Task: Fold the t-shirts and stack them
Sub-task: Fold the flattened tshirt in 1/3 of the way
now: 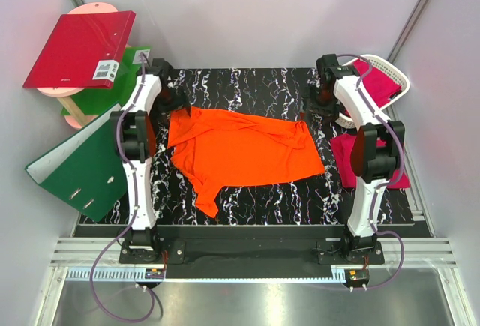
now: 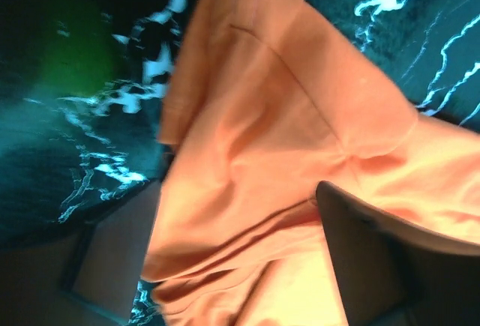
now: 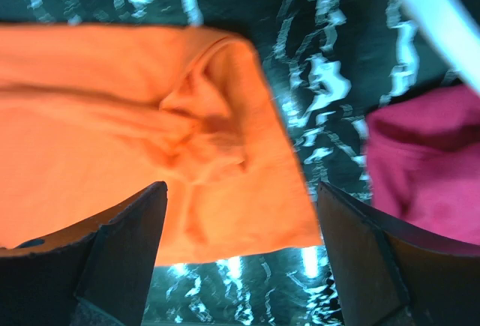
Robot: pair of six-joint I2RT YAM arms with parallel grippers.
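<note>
A bright orange t-shirt point(image 1: 244, 154) lies spread, somewhat rumpled, on the black marbled mat point(image 1: 247, 206). My left gripper point(image 1: 174, 100) is open just above the shirt's far-left corner; in the left wrist view the orange cloth point(image 2: 255, 154) fills the space between the fingers point(image 2: 382, 258). My right gripper point(image 1: 321, 103) is open above the shirt's far-right corner point(image 3: 217, 139), with mat showing between its fingertips point(image 3: 112, 258). A magenta-pink t-shirt point(image 1: 351, 160) lies on the right of the mat, also seen in the right wrist view point(image 3: 427, 161). Another magenta-pink shirt point(image 1: 379, 80) sits in the white basket point(image 1: 401, 79).
A red ring binder point(image 1: 79, 49) rests on a pink round stand at the far left, with a green binder point(image 1: 112, 90) under it. Another green binder point(image 1: 79, 165) lies open at the mat's left edge. White walls close in on both sides. The basket rim point(image 3: 427, 19) is near my right gripper.
</note>
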